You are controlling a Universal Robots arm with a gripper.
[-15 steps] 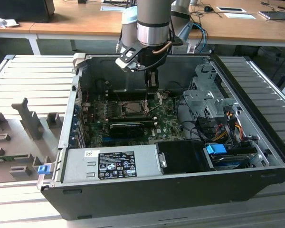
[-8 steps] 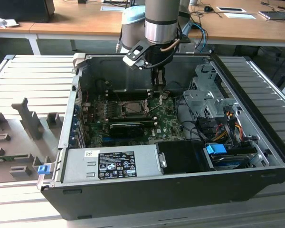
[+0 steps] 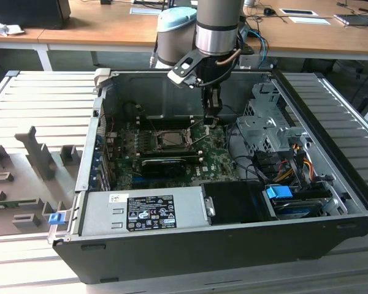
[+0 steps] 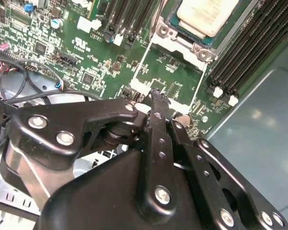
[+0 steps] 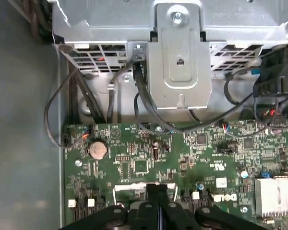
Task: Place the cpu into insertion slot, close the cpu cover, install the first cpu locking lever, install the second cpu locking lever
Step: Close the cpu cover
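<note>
Open room above insertion slot (image 3: 172, 139); graphics card (image 3: 170, 163), drive cage (image 3: 267, 124) nearby.

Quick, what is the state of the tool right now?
Tool: closed, with nothing visible held in it.

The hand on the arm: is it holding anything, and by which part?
Nothing that shows. In both wrist views the hand has its fingers pressed together with nothing between them, just above the green motherboard. The cpu lies apart from it.
</note>
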